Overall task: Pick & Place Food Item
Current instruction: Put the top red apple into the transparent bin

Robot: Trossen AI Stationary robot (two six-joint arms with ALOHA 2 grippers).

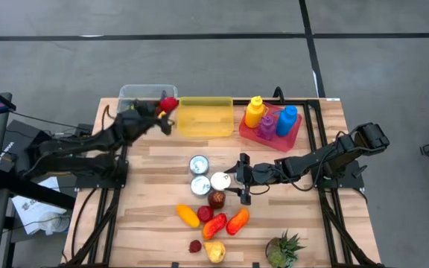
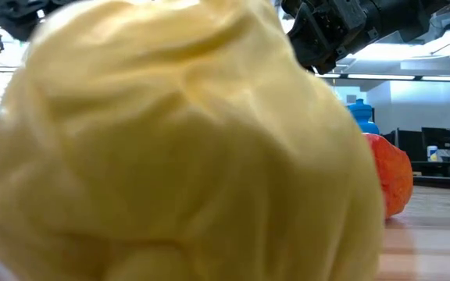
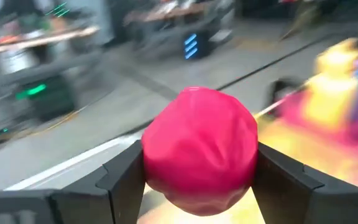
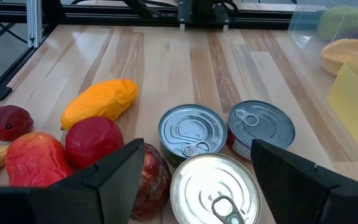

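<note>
My left gripper [image 1: 167, 106] is shut on a round red food item [image 3: 199, 149], which it carries in the air at the table's far side. The item hangs between a clear bin [image 1: 144, 94] and a yellow bin [image 1: 205, 117]. My right gripper [image 1: 243, 179] stands open and raised at the table's middle. Its fingers point at three cans [image 4: 191, 130] that stand upright on the wood, the nearest [image 4: 213, 186] just ahead of the fingertips. A cluster of loose food items [image 1: 214, 223] lies near the front edge. A pale yellow one [image 2: 178, 148] of them fills the low view. My left gripper pinches the red food item between its two fingers [image 3: 126, 180], one on each of its opposite sides [image 3: 153, 155]. The fingers lie nearly level and come from the table's left, slanting toward the far edge. The item is lifted clear of the table and bins.
A red tray [image 1: 293, 135] with yellow, purple and blue bottles stands at the far right. A pineapple [image 1: 283, 250] sits at the front right. An orange item [image 1: 188, 216], several red ones and a dark apple [image 1: 216, 199] lie between my right gripper and the front edge.
</note>
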